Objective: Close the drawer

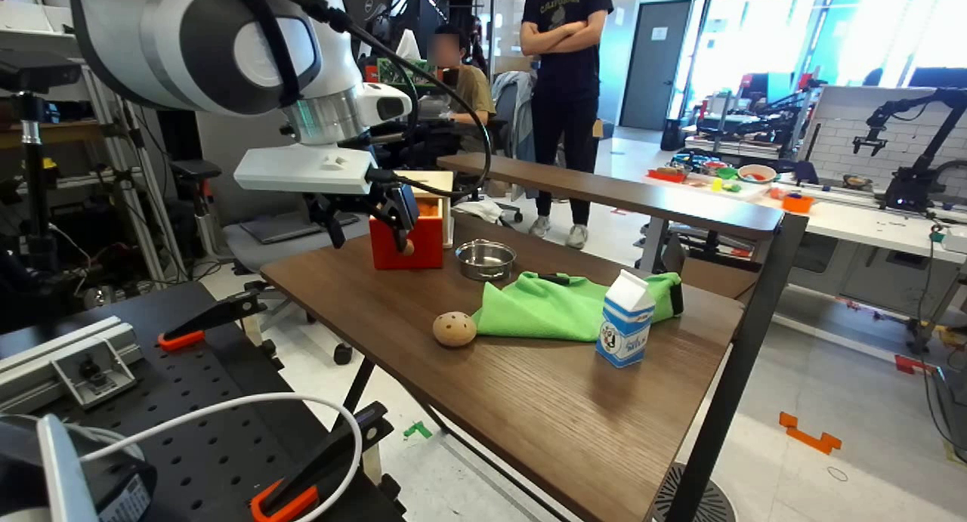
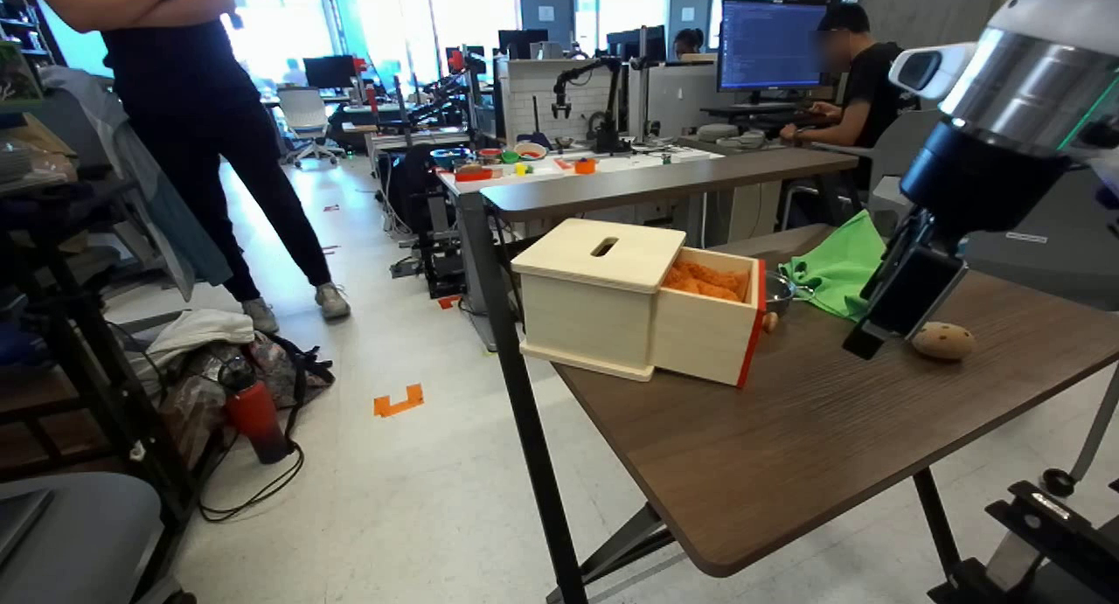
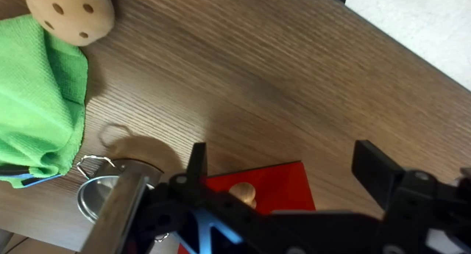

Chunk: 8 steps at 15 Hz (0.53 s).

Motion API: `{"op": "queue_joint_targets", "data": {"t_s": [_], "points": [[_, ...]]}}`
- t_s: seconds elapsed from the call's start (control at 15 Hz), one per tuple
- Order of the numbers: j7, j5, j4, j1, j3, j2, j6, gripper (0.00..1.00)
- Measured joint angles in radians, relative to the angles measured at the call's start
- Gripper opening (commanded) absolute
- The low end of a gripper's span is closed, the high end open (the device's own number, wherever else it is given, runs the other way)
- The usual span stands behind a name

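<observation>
In an exterior view you can read CALIFORNIA across the shirt [image 1: 566, 23] and make out MILK low on the carton [image 1: 625, 319]. The text on the monitor [image 2: 769, 45], the door sign [image 1: 659, 33] and the sticker [image 1: 132, 498] is too small for you to read.

The drawer [image 2: 704, 337] is smooth, pale wood with a glossy red front [image 3: 289, 184] and a polished-looking wooden knob [image 3: 242, 191], the orange filling [image 2: 704, 281] looks fuzzy, and the box [image 2: 584, 315] is smooth, matt wood. The bowl [image 1: 486, 270] is shiny metal, the cloth [image 1: 551, 310] finely ribbed fabric, the carton [image 1: 625, 325] smooth, its material unclear, and the spotted lump [image 1: 455, 330] smooth and nearly matt. The table [image 1: 529, 401] is wood-grained with a soft sheen, the gripper [image 3: 281, 150] has dark, matt fingers [image 3: 373, 171], and the arm [image 1: 162, 42] is smooth and glossy white.
</observation>
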<state>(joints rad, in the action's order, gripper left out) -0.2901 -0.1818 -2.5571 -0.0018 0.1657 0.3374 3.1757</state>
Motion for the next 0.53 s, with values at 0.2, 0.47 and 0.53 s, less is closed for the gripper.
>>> {"op": "queue_joint_targets", "data": {"t_s": [0.2,0.47,0.53], "points": [[-0.021,-0.005,0.079,-0.023,0.025,0.072,-0.030,1.00],[-0.049,-0.005,0.165,-0.073,0.076,0.152,-0.059,1.00],[-0.054,-0.005,0.186,-0.085,0.089,0.169,-0.059,1.00]]}}
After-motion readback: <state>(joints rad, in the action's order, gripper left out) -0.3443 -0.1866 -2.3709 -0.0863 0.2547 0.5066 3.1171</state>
